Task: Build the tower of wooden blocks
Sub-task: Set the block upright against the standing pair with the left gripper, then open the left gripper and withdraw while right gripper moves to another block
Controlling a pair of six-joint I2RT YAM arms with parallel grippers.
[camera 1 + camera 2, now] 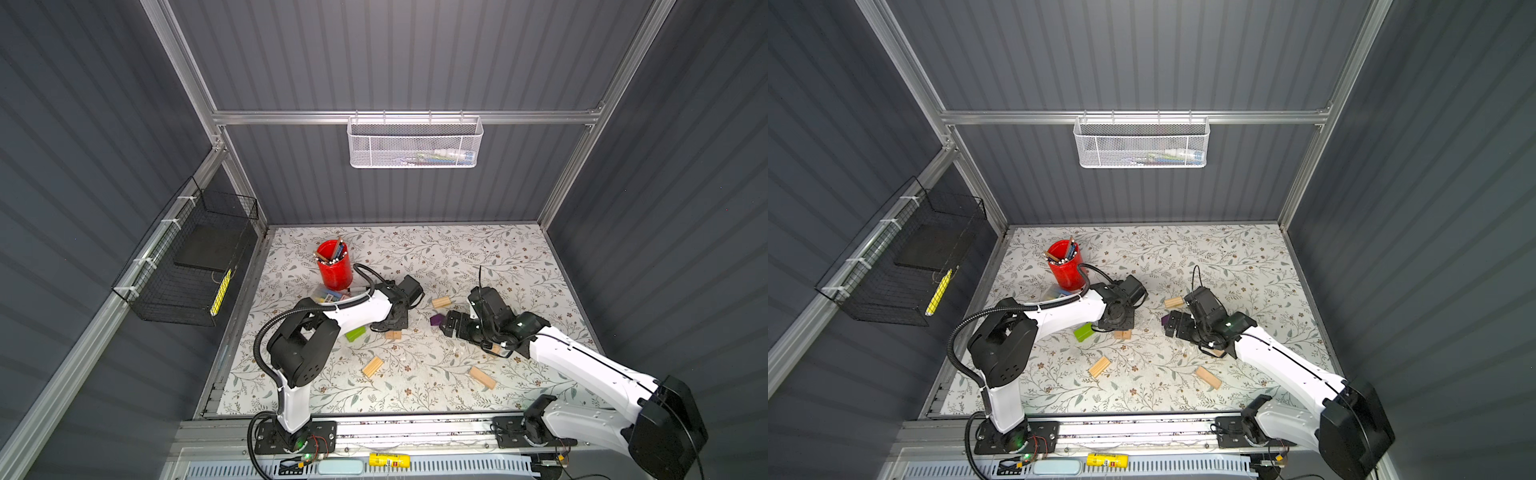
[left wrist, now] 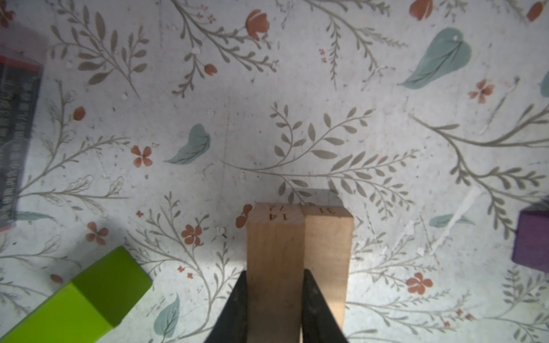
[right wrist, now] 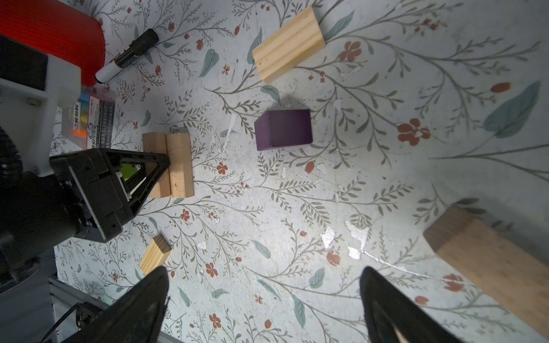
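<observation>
On the mat, left end effector pinches a wood brick; right end effector gapes empty.

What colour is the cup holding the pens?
The cup is red, clearest in a top view.

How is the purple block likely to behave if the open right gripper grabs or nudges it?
The purple block looks like solid painted wood, so it is probably stiff and light. It rests on a flat face, so a push should slide it rather than roll it. Its smooth paint may be a little slippery between the jaws of the open right gripper.
</observation>
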